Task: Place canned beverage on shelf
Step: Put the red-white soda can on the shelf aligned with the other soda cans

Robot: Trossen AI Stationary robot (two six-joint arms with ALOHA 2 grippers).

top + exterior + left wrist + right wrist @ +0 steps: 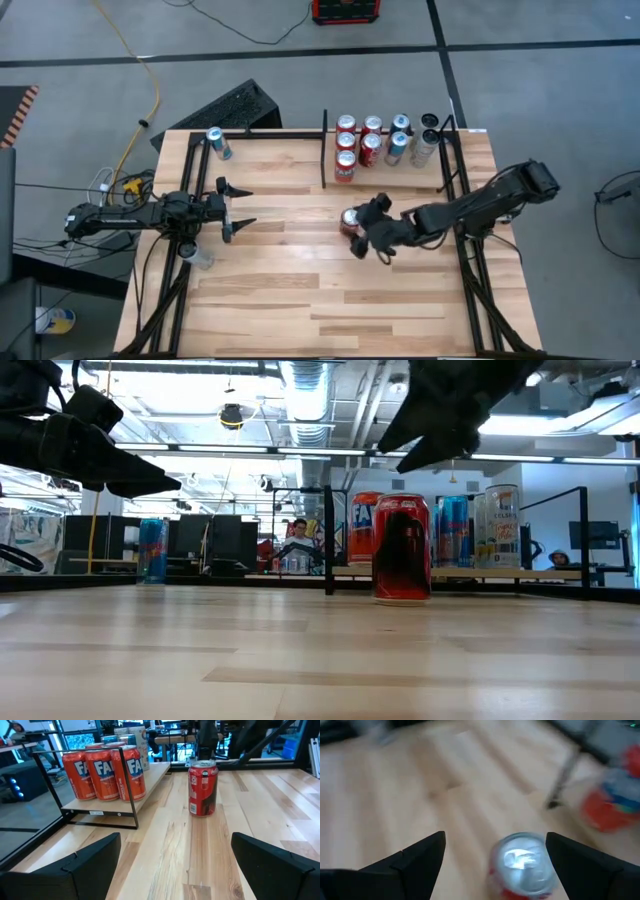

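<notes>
Butcher-block table (300, 290) is observed with a red can (349, 222) upright at centre, outside the shelf (385, 178) at its 12 o'clock, the right gripper (366, 228) open above it, the left gripper (238, 206) open at 9 o'clock.

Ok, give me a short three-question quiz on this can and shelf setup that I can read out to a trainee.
1. True or false: the red can already stands on the shelf.
2. Which gripper is over the red can? A. left gripper B. right gripper
3. Fill in: seen from the right wrist, the can's silver top lies ____ that gripper's two dark fingers.

Key:
1. False. It stands upright on the open table, in front of the shelf.
2. B. Its jaws are open and the can is not gripped; the left gripper waits, open, at the table's left side.
3. Between.
</notes>
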